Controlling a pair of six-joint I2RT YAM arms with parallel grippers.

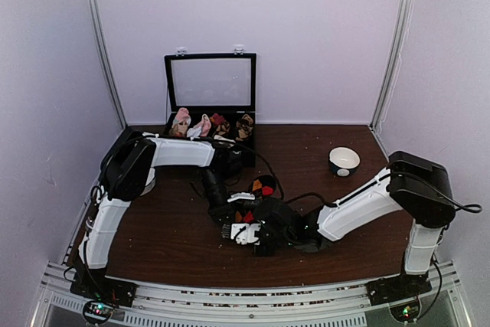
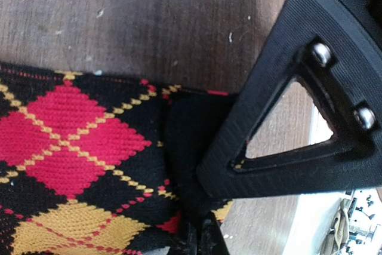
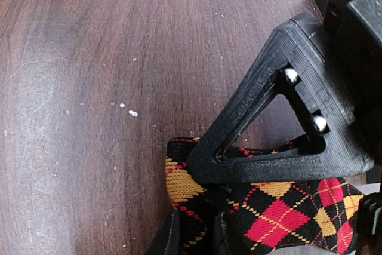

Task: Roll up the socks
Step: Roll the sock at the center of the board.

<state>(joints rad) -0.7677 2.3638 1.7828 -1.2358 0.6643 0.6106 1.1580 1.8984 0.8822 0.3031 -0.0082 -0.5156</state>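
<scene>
A black argyle sock with red and orange diamonds (image 1: 260,187) lies on the brown table (image 1: 176,235) at the middle, between the two arms. In the left wrist view the sock (image 2: 65,141) fills the lower left, and my left gripper (image 2: 196,207) is shut on a black fold at its edge. In the right wrist view the sock (image 3: 280,213) lies at the bottom, and my right gripper (image 3: 194,207) is shut on its end. In the top view the left gripper (image 1: 228,218) and the right gripper (image 1: 256,237) meet over the sock and hide most of it.
An open black case (image 1: 210,82) stands at the back with several sock bundles (image 1: 203,125) in it. A small bowl (image 1: 344,160) sits at the right rear. Black cables (image 1: 302,197) trail over the table beside the grippers.
</scene>
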